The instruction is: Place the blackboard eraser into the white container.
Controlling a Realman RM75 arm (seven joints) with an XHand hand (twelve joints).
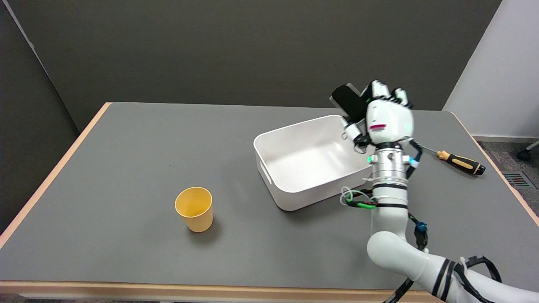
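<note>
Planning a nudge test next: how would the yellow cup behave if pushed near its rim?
The cup stands upright, empty and narrower at its base, so it would probably tip. It looks thin and light. Once on its side it would likely roll in a curve.

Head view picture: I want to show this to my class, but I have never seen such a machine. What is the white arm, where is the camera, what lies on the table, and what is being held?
The camera sits above the table's near side, looking down and across it. The white jointed limb entering from the lower right is a robot's right arm, ending in a many-fingered right hand. That hand grips a blackboard eraser in the air, above the far right corner of an empty white container. Also on the grey table: a yellow cup, standing upright, and a screwdriver with a black and orange handle, lying right of the arm.
</note>
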